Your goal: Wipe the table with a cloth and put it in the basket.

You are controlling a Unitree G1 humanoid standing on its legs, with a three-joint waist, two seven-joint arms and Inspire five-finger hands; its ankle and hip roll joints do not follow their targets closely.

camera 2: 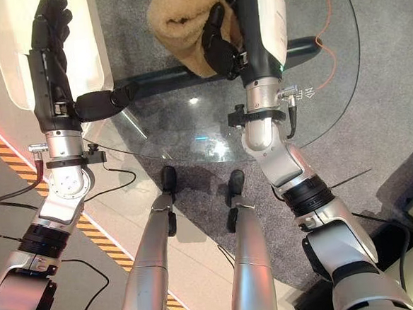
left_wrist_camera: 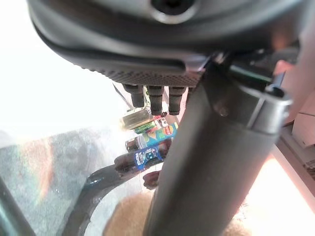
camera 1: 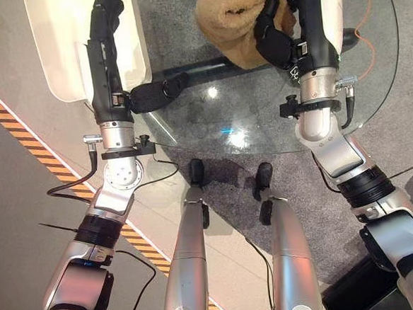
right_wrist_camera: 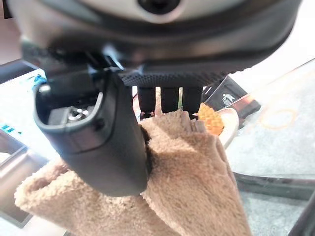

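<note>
A: Where's the right hand (camera 1: 277,33) at?

B: Its thumb and fingers are curled into the tan cloth (camera 1: 227,27), which hangs bunched above the glass table (camera 1: 253,113) toward the far edge; the right wrist view shows the pile gathered under the palm.

A: And the other 1?

B: The left hand (camera 2: 50,27) hangs just past the table's left edge, over a white surface (camera 2: 85,36). Its fingers look relaxed and hold nothing.

A: So how far along is the job?

B: I'd judge it past picking up the cloth. The cloth is lifted, not on the glass. I can't pick out a basket for certain, so the drop-off looks undone.

A: Any writing?

B: A small colourful item (left_wrist_camera: 156,136) shows in the left wrist view, its print too blurred to read. The right wrist view shows a dark tag with a white figure pictogram (right_wrist_camera: 227,98).
</note>
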